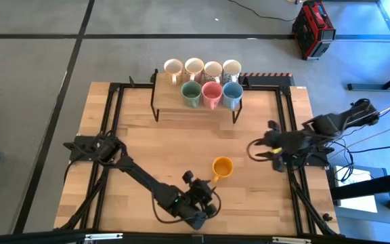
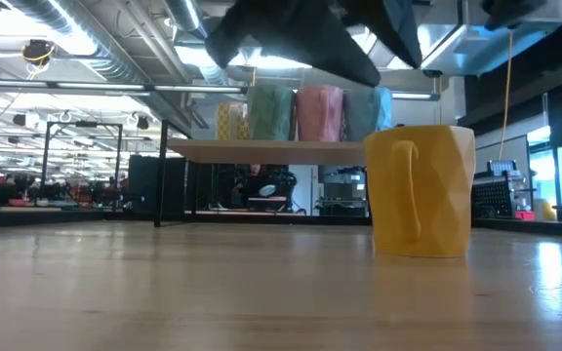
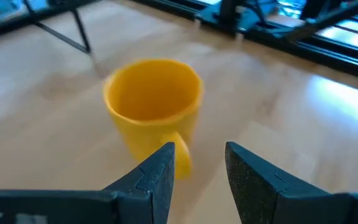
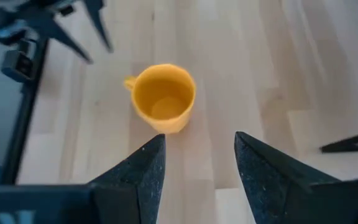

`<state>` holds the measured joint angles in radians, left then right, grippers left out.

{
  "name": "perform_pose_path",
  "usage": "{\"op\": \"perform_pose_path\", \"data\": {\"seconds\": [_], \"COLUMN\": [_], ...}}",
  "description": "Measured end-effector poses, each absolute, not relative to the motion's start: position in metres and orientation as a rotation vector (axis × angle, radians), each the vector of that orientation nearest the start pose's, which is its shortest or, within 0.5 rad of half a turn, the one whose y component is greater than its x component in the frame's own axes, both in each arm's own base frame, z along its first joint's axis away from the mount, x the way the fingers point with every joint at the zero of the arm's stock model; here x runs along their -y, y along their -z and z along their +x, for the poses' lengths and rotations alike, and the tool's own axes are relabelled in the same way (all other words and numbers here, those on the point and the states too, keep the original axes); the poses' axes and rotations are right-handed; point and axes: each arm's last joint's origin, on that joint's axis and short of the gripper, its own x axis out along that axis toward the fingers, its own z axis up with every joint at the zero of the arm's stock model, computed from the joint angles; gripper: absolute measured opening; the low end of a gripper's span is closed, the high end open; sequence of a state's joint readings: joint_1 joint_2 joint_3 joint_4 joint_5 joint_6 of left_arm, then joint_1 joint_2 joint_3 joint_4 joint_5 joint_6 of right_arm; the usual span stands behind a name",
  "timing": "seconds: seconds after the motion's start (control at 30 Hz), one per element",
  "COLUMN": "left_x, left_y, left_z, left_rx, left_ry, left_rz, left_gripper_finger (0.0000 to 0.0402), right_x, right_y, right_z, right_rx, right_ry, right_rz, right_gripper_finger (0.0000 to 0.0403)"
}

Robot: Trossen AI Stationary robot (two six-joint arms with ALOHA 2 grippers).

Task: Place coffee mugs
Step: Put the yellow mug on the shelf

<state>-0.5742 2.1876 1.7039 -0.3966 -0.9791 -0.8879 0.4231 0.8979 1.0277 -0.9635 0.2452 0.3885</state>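
An orange-yellow mug [image 1: 222, 167] stands upright on the wooden table, right of centre and toward the near edge, its handle [image 3: 182, 162] turned toward my left gripper. My left gripper [image 1: 207, 190] [image 3: 199, 149] is open just short of that handle, higher than the mug's rim, with nothing between its fingers. My right gripper [image 1: 257, 150] [image 4: 197, 143] is open and raised near the table's right edge, pointing down toward the mug [image 4: 163, 98]. Seven other mugs stand on a raised shelf [image 1: 195, 102] at the far edge: several cream ones behind, with green [image 1: 191, 93], pink [image 1: 212, 92] and light blue [image 1: 232, 93] in front.
The shelf stands on thin black legs [image 1: 155, 108], with open table beneath and in front of it. Black frame rails [image 1: 286, 129] run along the table's left and right sides. A red case [image 1: 313, 28] sits on the floor beyond the table.
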Motion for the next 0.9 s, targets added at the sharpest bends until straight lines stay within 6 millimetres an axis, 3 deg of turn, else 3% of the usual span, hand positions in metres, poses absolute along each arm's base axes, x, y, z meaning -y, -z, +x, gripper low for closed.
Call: {"op": "perform_pose_path", "data": {"seconds": [0.2, 0.33, 0.67, 0.9], "left_x": [0.209, 0.203, 0.218, 0.217], "left_y": [-0.185, -0.182, -0.157, -0.138], "left_z": [0.424, 0.431, 0.429, 0.436], "left_rx": [-0.417, -0.429, -0.418, -0.404], "left_ry": [-0.671, -0.651, -0.662, -0.676], "left_rz": [-0.221, -0.265, -0.245, -0.271], "left_gripper_finger": [0.0137, 0.0137, 0.0137, 0.0137], "right_x": [-0.047, -0.041, -0.037, -0.038], "right_y": [-0.314, -0.307, -0.306, -0.305], "right_z": [0.109, 0.096, 0.090, 0.093], "right_rx": [-0.733, -0.702, -0.667, -0.677], "right_ry": [-0.028, -0.028, -0.003, 0.002], "right_rz": [0.200, 0.247, 0.256, 0.250], "right_gripper_finger": [0.0179, 0.0179, 0.0179, 0.0179]}}
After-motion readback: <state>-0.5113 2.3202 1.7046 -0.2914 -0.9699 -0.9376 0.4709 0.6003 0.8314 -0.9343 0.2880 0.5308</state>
